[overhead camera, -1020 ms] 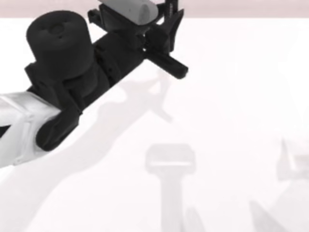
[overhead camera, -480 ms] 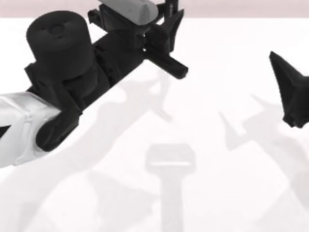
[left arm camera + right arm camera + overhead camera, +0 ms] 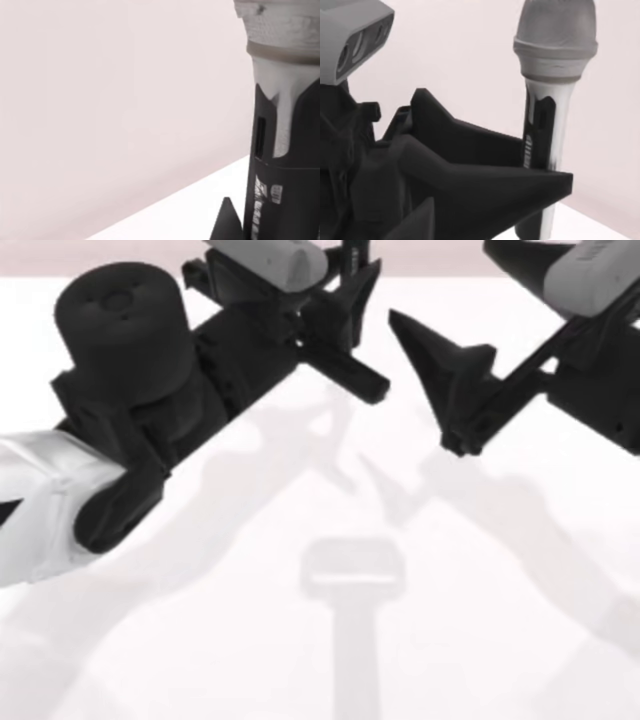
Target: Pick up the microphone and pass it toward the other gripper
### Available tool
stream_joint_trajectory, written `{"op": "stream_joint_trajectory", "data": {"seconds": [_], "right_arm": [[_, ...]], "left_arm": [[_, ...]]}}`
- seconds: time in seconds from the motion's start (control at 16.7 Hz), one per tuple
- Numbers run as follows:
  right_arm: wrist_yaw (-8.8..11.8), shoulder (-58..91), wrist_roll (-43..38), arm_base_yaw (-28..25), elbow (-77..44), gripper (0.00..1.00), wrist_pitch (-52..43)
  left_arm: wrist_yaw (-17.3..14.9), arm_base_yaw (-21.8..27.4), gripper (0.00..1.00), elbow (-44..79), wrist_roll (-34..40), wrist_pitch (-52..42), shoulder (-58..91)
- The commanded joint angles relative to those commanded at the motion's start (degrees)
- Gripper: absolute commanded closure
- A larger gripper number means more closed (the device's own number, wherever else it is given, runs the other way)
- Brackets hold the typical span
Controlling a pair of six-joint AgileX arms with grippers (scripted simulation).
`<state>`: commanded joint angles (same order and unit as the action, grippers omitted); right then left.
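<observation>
The microphone (image 3: 555,45) stands upright, its grey mesh head above a black handle. My left gripper (image 3: 537,167) is shut on the handle, one black finger on each side. In the left wrist view the microphone (image 3: 282,150) fills the edge, beside one fingertip (image 3: 227,222). From above, the left gripper (image 3: 350,285) is at the top centre, and only the microphone's dark handle (image 3: 352,255) shows at the frame's edge. My right gripper (image 3: 441,335) hovers open just right of it, its pointed tips aimed leftward, a short gap away.
A pale T-shaped shadow (image 3: 352,575) lies on the white table (image 3: 520,620), with fainter arm shadows around it. The left arm's bulky black and white links (image 3: 120,370) cover the upper left. A pinkish wall runs along the far edge.
The right gripper came in from the right edge and moved up and leftward until it is close to the held microphone. The left arm and microphone have stayed still.
</observation>
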<state>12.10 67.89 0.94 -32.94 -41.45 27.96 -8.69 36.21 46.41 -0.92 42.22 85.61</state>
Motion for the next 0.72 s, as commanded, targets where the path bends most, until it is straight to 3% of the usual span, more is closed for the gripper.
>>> {"op": "stream_joint_trajectory", "data": {"seconds": [0.42,0.72], "right_arm": [[-0.10,1.22,0.00,-0.25,-0.90,0.00,0.28],[-2.05,13.46,0.01,-2.14,-10.86,0.00,2.41]], "left_arm": [[0.00,0.00,1.00,0.00,0.00,0.00,0.00],[0.00,0.00,1.00,0.00,0.00,0.00,0.00]]}}
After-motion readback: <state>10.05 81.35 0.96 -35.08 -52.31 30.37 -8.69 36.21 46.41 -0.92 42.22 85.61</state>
